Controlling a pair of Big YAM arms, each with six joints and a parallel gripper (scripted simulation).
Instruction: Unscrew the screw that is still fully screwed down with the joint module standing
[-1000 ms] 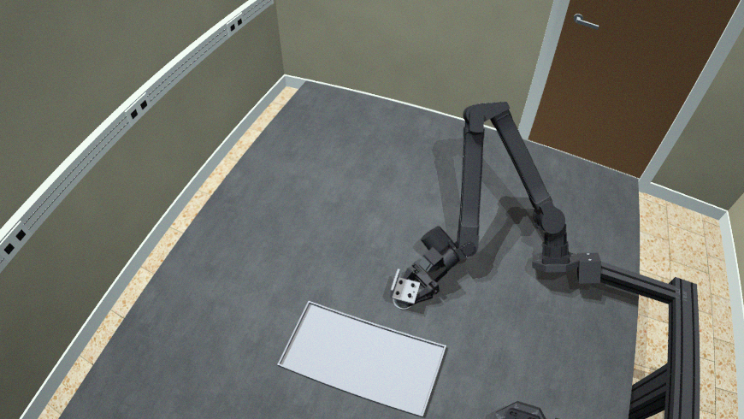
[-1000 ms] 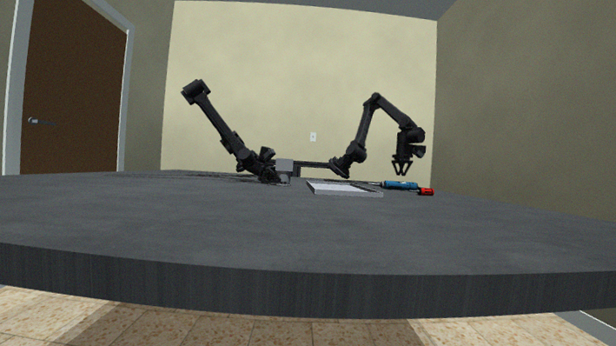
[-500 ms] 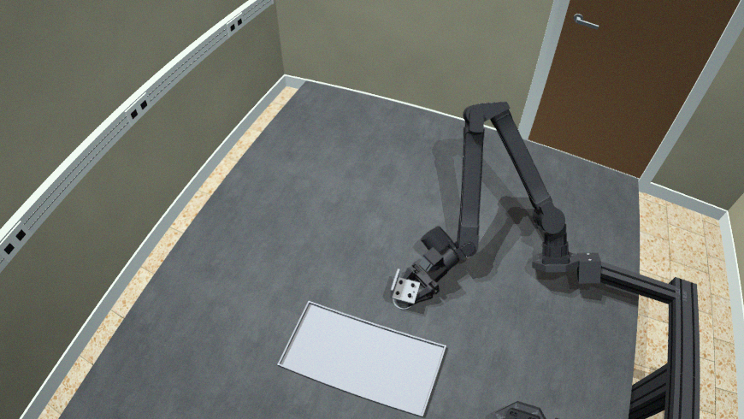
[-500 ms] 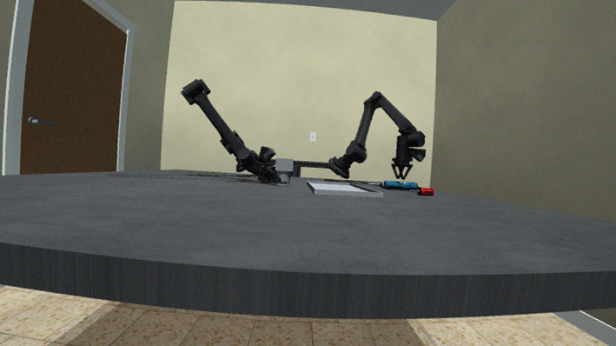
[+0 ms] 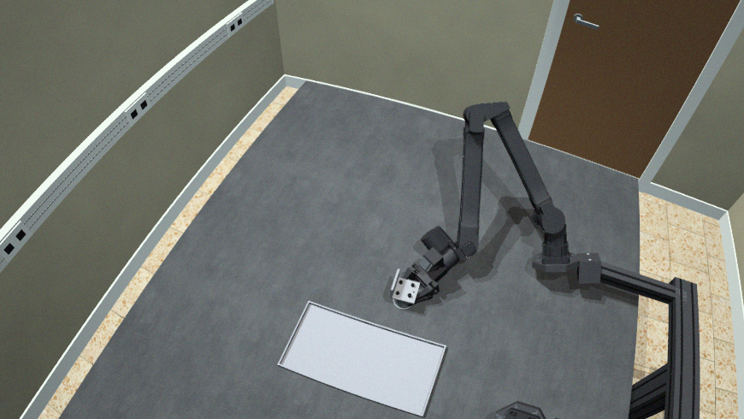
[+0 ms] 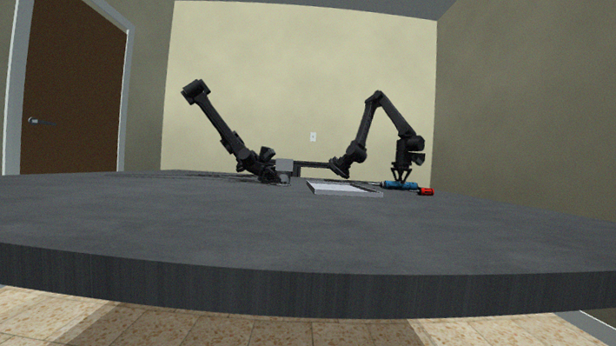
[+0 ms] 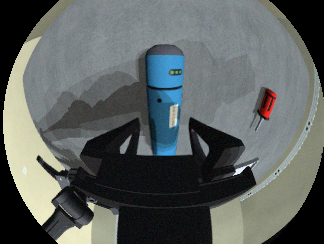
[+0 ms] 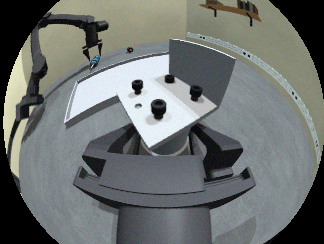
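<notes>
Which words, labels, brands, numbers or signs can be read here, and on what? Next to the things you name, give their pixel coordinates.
No text can be read.
Blue-barrelled electric screwdriver (image 6: 399, 185) (image 7: 165, 112) (image 8: 95, 61): white label, marks too small to read.
Red tool handle (image 6: 426, 191) (image 7: 268, 103) (image 8: 130, 49): dark markings, too blurred to make out as text.
White tray (image 5: 364, 359) (image 6: 342, 190) (image 8: 100, 92): no lettering visible.
</notes>
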